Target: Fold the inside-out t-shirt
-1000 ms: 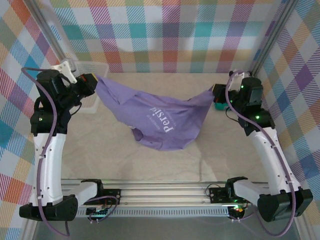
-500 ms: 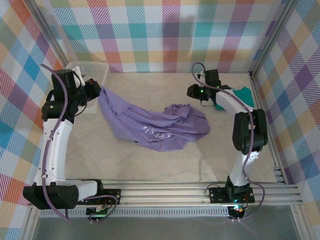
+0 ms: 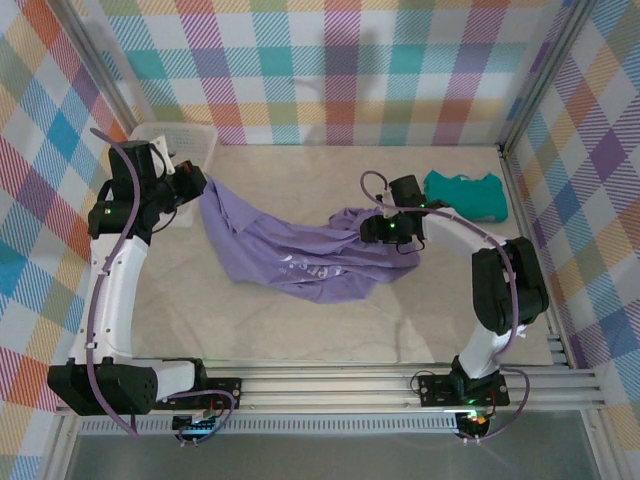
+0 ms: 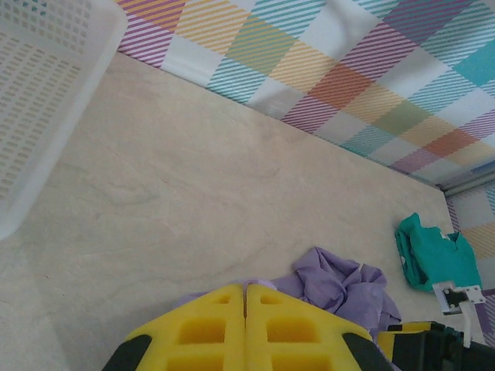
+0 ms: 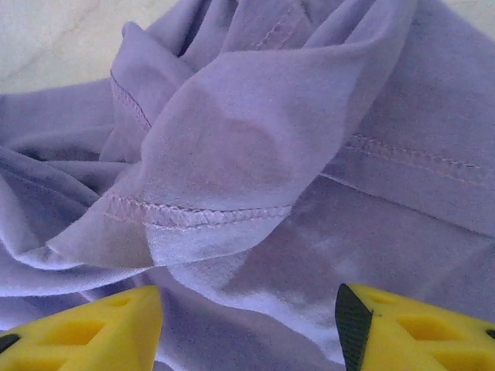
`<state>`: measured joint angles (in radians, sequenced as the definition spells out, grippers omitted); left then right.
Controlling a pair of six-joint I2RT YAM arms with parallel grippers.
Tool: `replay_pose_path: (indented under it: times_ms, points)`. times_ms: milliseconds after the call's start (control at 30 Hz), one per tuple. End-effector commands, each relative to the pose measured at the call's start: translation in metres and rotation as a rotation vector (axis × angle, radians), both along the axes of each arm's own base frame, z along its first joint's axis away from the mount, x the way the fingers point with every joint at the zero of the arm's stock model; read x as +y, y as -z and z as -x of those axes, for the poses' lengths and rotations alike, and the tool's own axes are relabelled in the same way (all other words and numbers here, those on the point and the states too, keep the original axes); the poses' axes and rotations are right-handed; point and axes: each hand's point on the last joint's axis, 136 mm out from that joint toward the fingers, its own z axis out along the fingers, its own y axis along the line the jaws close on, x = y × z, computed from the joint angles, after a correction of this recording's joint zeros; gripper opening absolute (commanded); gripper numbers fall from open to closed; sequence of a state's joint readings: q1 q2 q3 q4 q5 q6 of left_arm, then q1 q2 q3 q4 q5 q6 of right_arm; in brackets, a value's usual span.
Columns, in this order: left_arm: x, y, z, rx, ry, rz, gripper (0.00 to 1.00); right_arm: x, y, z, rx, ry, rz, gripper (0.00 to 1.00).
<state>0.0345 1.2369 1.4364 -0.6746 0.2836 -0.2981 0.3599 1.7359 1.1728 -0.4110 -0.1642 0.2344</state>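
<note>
- The inside-out t-shirt (image 3: pixel 300 255) lies crumpled across the middle of the table (image 3: pixel 300 335). One corner is drawn up toward the left, and the other end is bunched in a heap on the right.
- The right gripper (image 5: pixel 247 300) has its fingers (image 5: pixel 93 325) spread wide, hovering low over the heap with nothing between them. Stitched hems and several overlapping folds sit right under it.
- Risk here: if the fingers close where they hover, they could take two or three layers at once, or a mid-fold ridge instead of a true edge. The shirt would then lift as a twisted lump that cannot be laid flat.
- The left gripper (image 3: pixel 195 185) is clenched on the shirt's raised left corner, judging from the top view. On its wrist camera the fingers (image 4: pixel 216 332) meet flush, with a sliver of purple behind them.
- Risk here: that pinch looks thin, so a hard pull from the right side could slide the corner out. A pull to the left could drag cloth against the white basket (image 3: pixel 185 140).
- The basket stands just beside the left gripper, in the far left corner, and narrows the room for spreading on that side.
- A teal folded garment (image 3: pixel 465 195) lies near the right arm's elbow, apart from the shirt. A wide sweep of that arm could nudge it.
</note>
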Motion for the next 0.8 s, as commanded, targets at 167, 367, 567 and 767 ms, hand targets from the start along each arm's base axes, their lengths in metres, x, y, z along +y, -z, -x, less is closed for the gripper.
replay_pose_path:
  times_ms: [167,367,567,767]
  points:
    - [0.002,-0.008,-0.002,-0.044,0.008,0.007,0.00,0.009,0.006,-0.047,-0.090,-0.004,0.015,0.59]
    - [0.002,-0.010,0.000,-0.049,0.008,0.002,0.00,0.015,-0.014,-0.089,-0.208,-0.008,0.026,0.42]
    - [0.001,-0.009,-0.002,-0.046,0.011,0.006,0.00,0.009,-0.021,-0.114,-0.249,-0.013,0.046,0.06]
    - [0.008,-0.024,0.001,-0.076,-0.027,-0.006,0.00,-0.028,-0.101,-0.106,-0.379,0.033,0.024,0.00]
